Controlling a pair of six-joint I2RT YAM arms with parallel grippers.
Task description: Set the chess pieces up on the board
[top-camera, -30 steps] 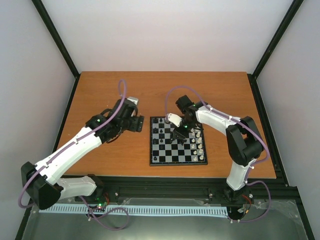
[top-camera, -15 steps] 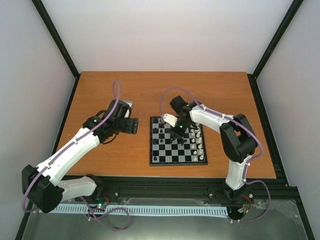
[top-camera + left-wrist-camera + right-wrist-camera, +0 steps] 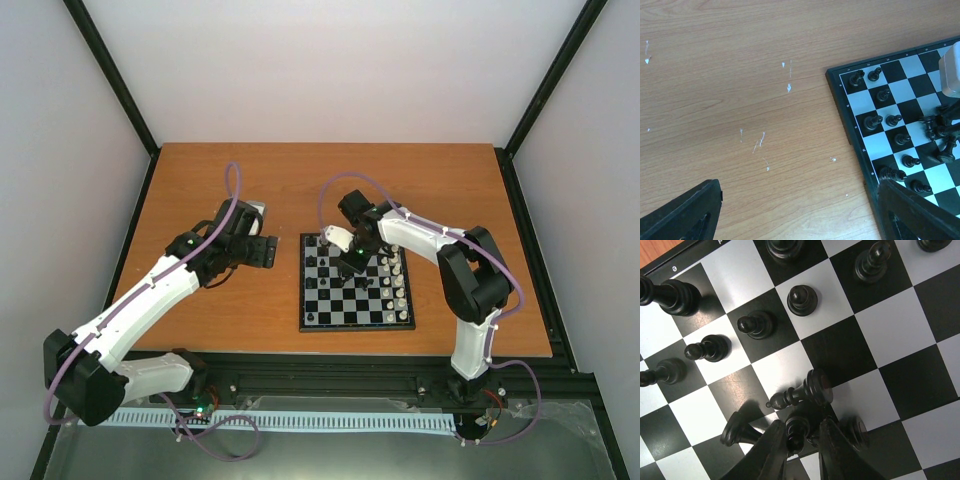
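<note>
The board (image 3: pixel 355 323) lies right of centre on the wooden table. Black chess pieces (image 3: pixel 873 121) stand along its left side, and white ones (image 3: pixel 400 285) line its right column. My right gripper (image 3: pixel 357 264) is low over the board's far middle. In the right wrist view its jaws (image 3: pixel 802 426) stand closed narrowly round a small black piece (image 3: pixel 796 432), among several fallen black pieces such as a bishop (image 3: pixel 801 392). My left gripper (image 3: pixel 268 250) hovers over bare table left of the board, open and empty (image 3: pixel 800 220).
The board's left edge (image 3: pixel 847 125) lies just right of my left gripper's right finger (image 3: pixel 920 215). Black frame rails run along the table's sides and near edge (image 3: pixel 330 372). Bare wood (image 3: pixel 300 180) lies beyond and left of the board.
My right gripper has shifted slightly left and farther over the board, then held still. My left arm has drawn back a little to the left, away from the board.
</note>
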